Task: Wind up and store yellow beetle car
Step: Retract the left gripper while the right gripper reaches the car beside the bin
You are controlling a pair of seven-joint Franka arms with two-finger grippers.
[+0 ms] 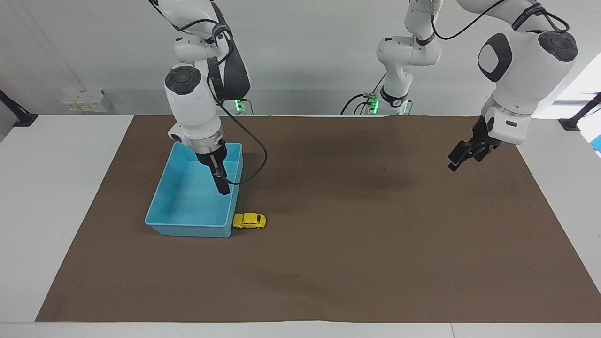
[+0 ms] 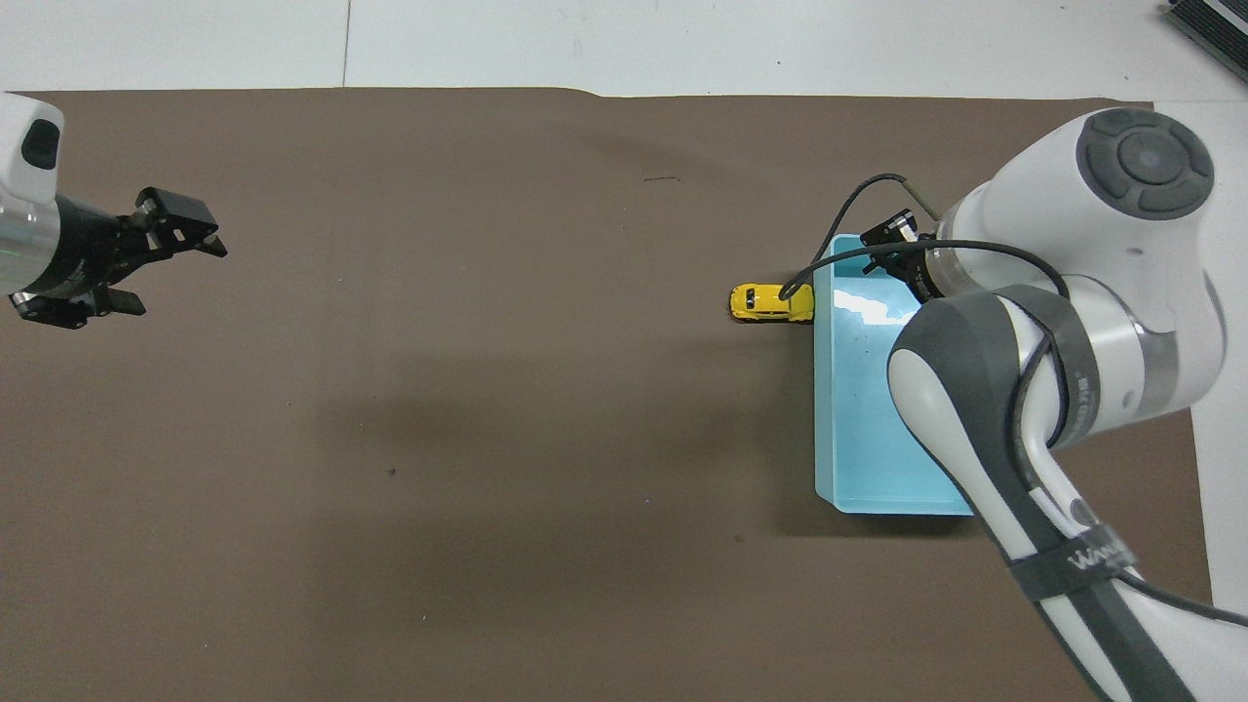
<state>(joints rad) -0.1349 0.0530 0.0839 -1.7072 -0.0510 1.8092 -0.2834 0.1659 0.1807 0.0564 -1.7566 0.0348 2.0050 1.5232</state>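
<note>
The yellow beetle car [image 1: 249,220] stands on the brown mat, touching the outside of the blue bin [image 1: 188,231] at the bin's corner farthest from the robots. It also shows in the overhead view [image 2: 771,301] beside the bin [image 2: 858,419]. My right gripper [image 1: 224,188] hangs over the bin's inside, close to the wall nearest the car, and points down toward the car; in the overhead view [image 2: 895,239] the arm covers much of it. My left gripper [image 1: 462,158] is open and empty in the air over the mat at the left arm's end, also seen from overhead [image 2: 180,278].
The brown mat [image 1: 357,244] covers most of the white table. The bin holds nothing that I can see. A cable [image 1: 256,159] loops from the right wrist beside the bin.
</note>
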